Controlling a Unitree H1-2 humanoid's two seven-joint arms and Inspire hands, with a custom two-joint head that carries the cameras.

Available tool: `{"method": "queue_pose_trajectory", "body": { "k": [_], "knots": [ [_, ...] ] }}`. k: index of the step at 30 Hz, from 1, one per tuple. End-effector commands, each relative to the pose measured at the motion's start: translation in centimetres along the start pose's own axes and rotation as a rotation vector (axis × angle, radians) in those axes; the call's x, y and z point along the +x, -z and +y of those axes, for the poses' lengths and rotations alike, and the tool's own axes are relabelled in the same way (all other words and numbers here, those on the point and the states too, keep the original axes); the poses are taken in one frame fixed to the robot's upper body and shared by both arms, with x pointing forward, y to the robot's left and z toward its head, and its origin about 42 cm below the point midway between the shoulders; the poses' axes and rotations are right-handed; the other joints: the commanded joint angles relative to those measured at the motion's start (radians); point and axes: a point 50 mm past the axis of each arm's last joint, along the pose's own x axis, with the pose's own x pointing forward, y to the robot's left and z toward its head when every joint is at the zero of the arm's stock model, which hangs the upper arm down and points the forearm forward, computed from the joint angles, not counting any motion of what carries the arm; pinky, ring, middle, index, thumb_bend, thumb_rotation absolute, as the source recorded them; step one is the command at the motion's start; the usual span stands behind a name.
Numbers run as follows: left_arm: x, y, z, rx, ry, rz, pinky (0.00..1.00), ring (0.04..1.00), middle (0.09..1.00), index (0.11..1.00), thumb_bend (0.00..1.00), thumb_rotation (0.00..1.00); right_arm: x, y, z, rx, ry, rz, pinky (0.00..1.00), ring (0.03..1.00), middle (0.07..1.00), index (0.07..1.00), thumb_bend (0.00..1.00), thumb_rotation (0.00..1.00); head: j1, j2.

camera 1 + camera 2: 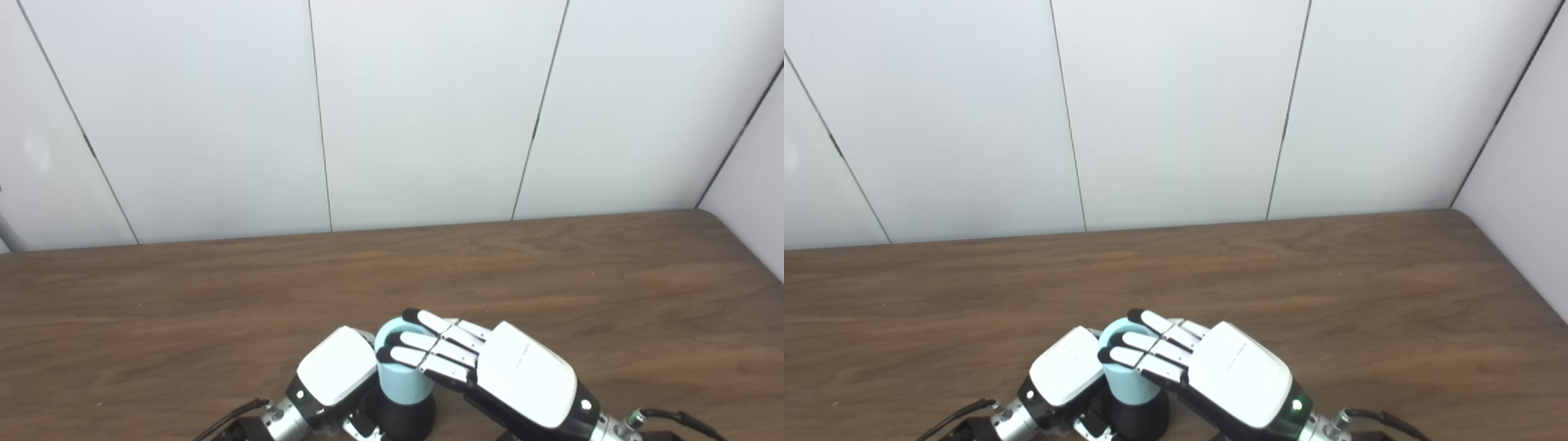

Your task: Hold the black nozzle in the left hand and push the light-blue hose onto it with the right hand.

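Light-blue cylindrical hose [401, 380] standing upright on black round nozzle [405, 419], near front edge of brown wooden bench [551, 275]. Right robot hand [490, 367] gripping hose, fingers [429, 340] lying across its top. Left robot hand [334, 370] pressing against hose's left side; grasp on nozzle cannot be told.

- The place reads as a robot test bay or lab, not a home.
- A plain wood-grain worktop [551, 275] fills the lower half, its far right corner rounded.
- Along the worktop's far edge stand flat white wall panels [429, 110], split by thin dark seams, with no decoration.
- Another white panel [1525, 202] closes off the right side, boxing the worktop in.
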Motion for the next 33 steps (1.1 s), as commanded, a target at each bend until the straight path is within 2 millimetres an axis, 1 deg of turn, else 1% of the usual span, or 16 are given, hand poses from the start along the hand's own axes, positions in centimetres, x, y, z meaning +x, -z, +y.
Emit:
{"method": "queue_pose_trajectory", "body": {
  "k": [1, 7, 9, 12, 19, 24, 29, 33],
  "knots": [
    [-2.74, -1.8, -4.33, -0.018, 0.227, -0.017, 0.35, 0.414, 0.497, 0.487, 0.5, 0.0, -0.92, -0.02, 1.47, -0.006, -0.132, 0.011, 0.8, 0.93, 0.887, 0.826, 0.89, 0.81, 0.0, 0.0],
    [-2.76, -1.84, -4.34, -0.022, 0.219, -0.017, 0.34, 0.409, 0.495, 0.489, 0.5, 0.0, -0.97, 0.03, 1.55, -0.004, -0.13, 0.01, 0.81, 0.932, 0.885, 0.824, 0.89, 0.8, 0.0, 0.003],
    [-2.75, -1.88, -4.3, -0.022, 0.22, -0.018, 0.33, 0.396, 0.481, 0.501, 0.5, 0.0, -0.99, 0.03, 1.62, 0.003, -0.131, 0.008, 0.81, 0.93, 0.883, 0.819, 0.88, 0.8, 0.0, 0.003],
    [-2.72, -1.91, -4.24, -0.023, 0.227, -0.014, 0.34, 0.406, 0.488, 0.496, 0.5, 0.0, -1.04, 0.06, 1.8, 0.019, -0.136, 0.007, 0.81, 0.927, 0.881, 0.816, 0.88, 0.79, 0.001, 0.004],
    [-2.75, -1.89, -4.29, -0.022, 0.224, -0.013, 0.34, 0.411, 0.487, 0.495, 0.5, 0.0, -1.08, 0.04, 2.07, 0.024, -0.143, 0.007, 0.78, 0.906, 0.873, 0.809, 0.88, 0.81, 0.0, 0.004],
    [-2.77, -1.87, -4.29, -0.025, 0.23, -0.013, 0.35, 0.418, 0.494, 0.487, 0.5, 0.0, -1.12, 0.05, 2.17, 0.03, -0.146, 0.007, 0.77, 0.906, 0.87, 0.806, 0.88, 0.8, 0.001, 0.004],
    [-2.72, -1.85, -4.28, -0.019, 0.218, -0.02, 0.32, 0.394, 0.479, 0.499, 0.5, 0.0, -1.16, 0.05, 2.3, 0.039, -0.149, 0.006, 0.77, 0.899, 0.858, 0.799, 0.89, 0.79, 0.001, 0.004],
    [-2.75, -1.83, -4.34, -0.031, 0.217, -0.017, 0.32, 0.405, 0.484, 0.496, 0.5, 0.0, -1.22, -0.02, 2.46, 0.039, -0.151, 0.008, 0.76, 0.892, 0.854, 0.794, 0.89, 0.79, 0.001, 0.004]
  ]
}}
